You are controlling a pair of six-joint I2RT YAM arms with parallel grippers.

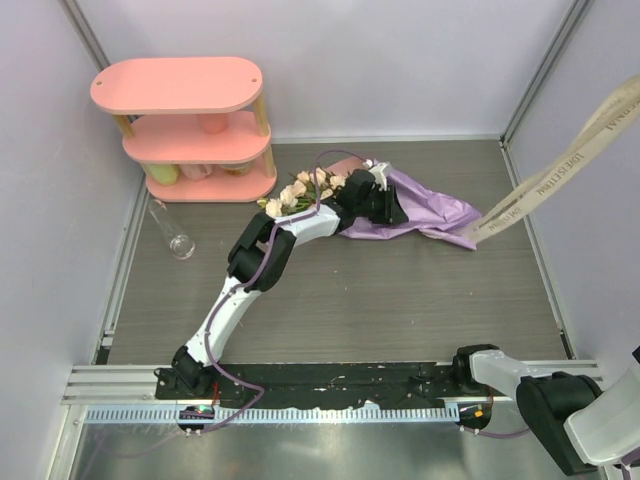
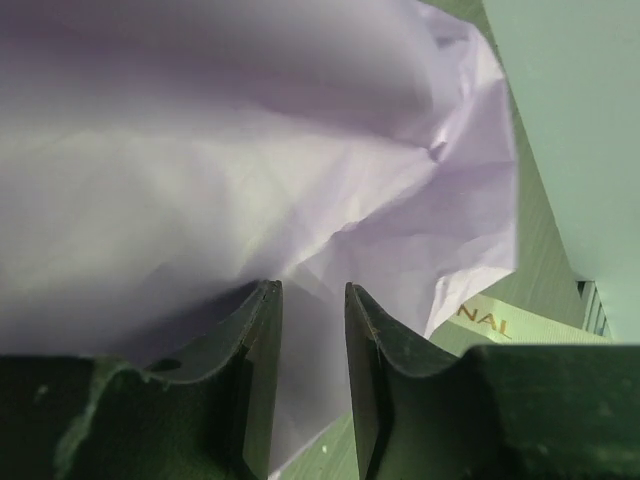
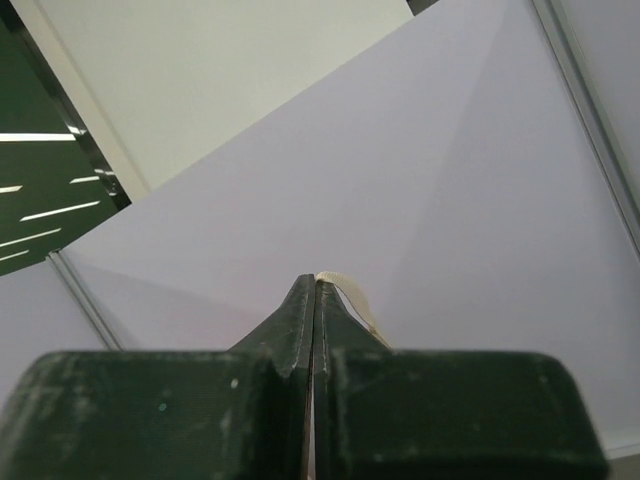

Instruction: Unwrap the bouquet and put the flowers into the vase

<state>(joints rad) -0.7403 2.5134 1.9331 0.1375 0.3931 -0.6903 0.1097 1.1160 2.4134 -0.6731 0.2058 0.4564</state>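
- Top view: the left fingers (image 1: 372,200) sit down on the bouquet (image 1: 345,205) about mid-length.
  - The bouquet lies flat on the bench (image 1: 380,300), long axis running left to right.
  - The flowers (image 1: 300,190) lie left of the fingers. The lilac wrapping paper (image 1: 430,215) trails off to their right.
  - The ribbon (image 1: 560,160) runs in a straight line from the paper's right end, upward and out of frame.
  - The vase (image 1: 178,238) is well to the left of the fingers, past the flower heads and near the pink shelf (image 1: 180,85).
  - The right arm (image 1: 560,405) is at the near edge, and its fingers are out of this view.
- Left wrist view: the left fingers (image 2: 262,335) stand a narrow gap apart.
  - Crumpled wrapping paper fills the field ahead of them and shows in the gap.
  - I cannot tell whether the paper is pinched or only lies beneath.
- Right wrist view: the right fingers (image 3: 300,315) are pressed together on the ribbon, and a short cream end pokes out at the tips. Only plain wall lies beyond.
- Judgement: the left arm is the nearer one to the bouquet. The paper probably has to come away to the right, along the long axis, with the stems kept left towards the vase.
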